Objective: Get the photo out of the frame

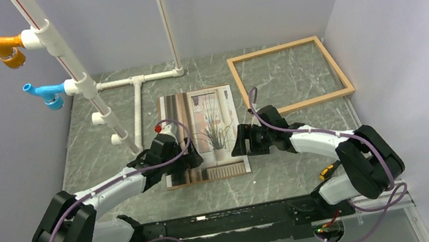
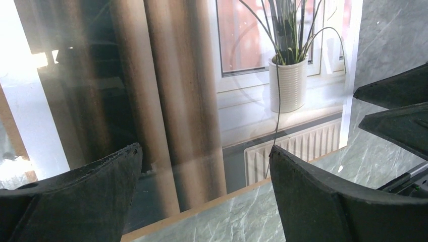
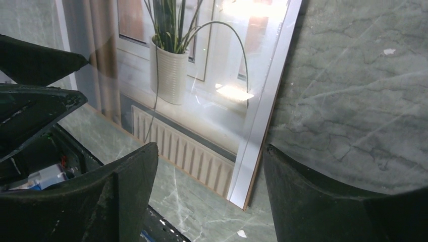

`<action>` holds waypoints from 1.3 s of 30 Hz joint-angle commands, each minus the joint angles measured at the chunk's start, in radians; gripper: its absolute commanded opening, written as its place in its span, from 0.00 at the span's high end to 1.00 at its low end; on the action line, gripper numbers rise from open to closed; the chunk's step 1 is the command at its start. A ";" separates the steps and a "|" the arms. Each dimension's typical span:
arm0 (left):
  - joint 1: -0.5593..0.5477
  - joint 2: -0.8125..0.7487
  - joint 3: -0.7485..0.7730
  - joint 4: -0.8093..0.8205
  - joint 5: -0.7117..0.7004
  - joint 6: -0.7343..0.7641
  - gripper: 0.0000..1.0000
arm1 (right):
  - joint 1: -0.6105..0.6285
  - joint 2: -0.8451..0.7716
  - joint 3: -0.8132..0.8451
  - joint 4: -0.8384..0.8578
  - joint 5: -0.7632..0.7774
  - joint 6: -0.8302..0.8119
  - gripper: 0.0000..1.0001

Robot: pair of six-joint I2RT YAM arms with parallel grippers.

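Plainly photo flat on table, apart from frame.

The photo – a glossy print of a spiky plant in a white ribbed pot by a window, brown curtains on its left – lies flat, face up, mid-counter. The frame, thin light wood, lies flat close beside the photo at the far right, counter showing through it.

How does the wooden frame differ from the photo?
The frame is an empty light-wood outline with table showing through; the photo is a solid print of a potted plant. The frame sits at the far right; the photo lies mid-table. The frame looks larger than the photo. Both lie flat.
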 commanded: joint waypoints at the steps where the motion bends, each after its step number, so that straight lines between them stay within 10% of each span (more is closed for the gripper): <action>1: -0.006 0.012 -0.026 -0.003 -0.015 -0.025 0.01 | -0.001 -0.013 0.018 0.068 -0.023 0.012 0.23; 39: -0.031 -0.005 -0.016 -0.024 -0.015 -0.022 0.01 | 0.000 -0.057 0.017 0.109 -0.064 0.060 0.25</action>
